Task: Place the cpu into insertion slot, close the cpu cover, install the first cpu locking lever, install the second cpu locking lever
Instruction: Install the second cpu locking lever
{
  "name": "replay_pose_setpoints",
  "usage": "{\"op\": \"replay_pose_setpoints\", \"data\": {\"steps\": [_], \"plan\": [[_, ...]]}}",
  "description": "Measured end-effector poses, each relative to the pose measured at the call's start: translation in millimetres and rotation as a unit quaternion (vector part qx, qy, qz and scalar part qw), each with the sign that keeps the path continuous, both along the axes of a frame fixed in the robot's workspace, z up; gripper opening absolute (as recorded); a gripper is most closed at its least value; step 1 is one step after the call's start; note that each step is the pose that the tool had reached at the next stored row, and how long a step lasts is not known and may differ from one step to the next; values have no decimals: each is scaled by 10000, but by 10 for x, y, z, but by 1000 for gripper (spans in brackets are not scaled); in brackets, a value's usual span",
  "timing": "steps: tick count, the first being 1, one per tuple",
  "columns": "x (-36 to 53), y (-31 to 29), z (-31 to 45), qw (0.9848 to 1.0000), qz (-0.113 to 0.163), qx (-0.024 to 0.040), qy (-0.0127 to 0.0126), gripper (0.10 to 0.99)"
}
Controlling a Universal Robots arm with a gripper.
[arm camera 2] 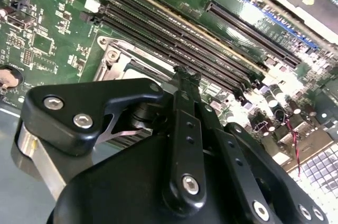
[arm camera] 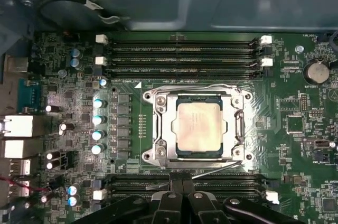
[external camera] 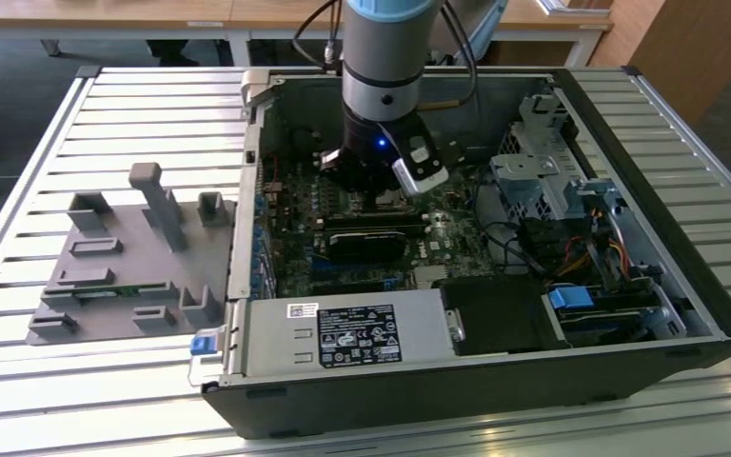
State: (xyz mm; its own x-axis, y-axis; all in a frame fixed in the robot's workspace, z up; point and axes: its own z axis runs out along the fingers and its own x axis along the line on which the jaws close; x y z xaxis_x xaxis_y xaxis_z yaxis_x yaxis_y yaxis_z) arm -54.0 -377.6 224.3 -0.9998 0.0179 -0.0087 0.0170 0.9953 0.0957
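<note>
Right, hand (arm camera: pixel 182 195) sits low over the motherboard (arm camera: pixel 68 71), fingers (arm camera: pixel 174 203) pinched together with no visible gap and nothing between them; in the second wrist view the fingertips (arm camera 2: pixel 186 78) meet at one point just above the board. Just beyond them in the first wrist view lies a bank of long black memory slots (arm camera: pixel 185 182), then the insertion slot (arm camera: pixel 198 126) in the board's middle. The cpu (arm camera: pixel 198 124) is seated in it, pale metal face up, square to the socket. The cpu cover (arm camera: pixel 163 129) lies flat around the chip, its silvery frame showing on all four sides with the chip visible through the cut-out. One thin locking lever (arm camera: pixel 214 168) runs along the socket edge nearest the hand, angled slightly off that edge; another wire lever (arm camera: pixel 182 87) runs along the far edge. Can't tell if either is hooked under its catch. Past the socket sits a second bank of memory slots (arm camera: pixel 182 55), then the grey case wall. In the exterior view the arm (external camera: pixel 388 67) comes straight down into the open computer case (external camera: pixel 645 238), hand (external camera: pixel 372 202) over the board, power supply (external camera: pixel 340 333) at the near end. The case sits on a slatted surface (external camera: pixel 35 143), with a grey fixture tray (external camera: pixel 118 262) right beside it on the exterior view's left.
</note>
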Motion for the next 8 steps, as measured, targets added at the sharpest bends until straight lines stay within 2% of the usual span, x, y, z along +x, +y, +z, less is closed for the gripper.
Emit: {"op": "replay_pose_setpoints", "data": {"steps": [4, 8], "plan": [[-35, -24, -2, 10000, -1, 28, 0, 106], [-39, -24, -22, 10000, -3, 29, 0, 106]]}}
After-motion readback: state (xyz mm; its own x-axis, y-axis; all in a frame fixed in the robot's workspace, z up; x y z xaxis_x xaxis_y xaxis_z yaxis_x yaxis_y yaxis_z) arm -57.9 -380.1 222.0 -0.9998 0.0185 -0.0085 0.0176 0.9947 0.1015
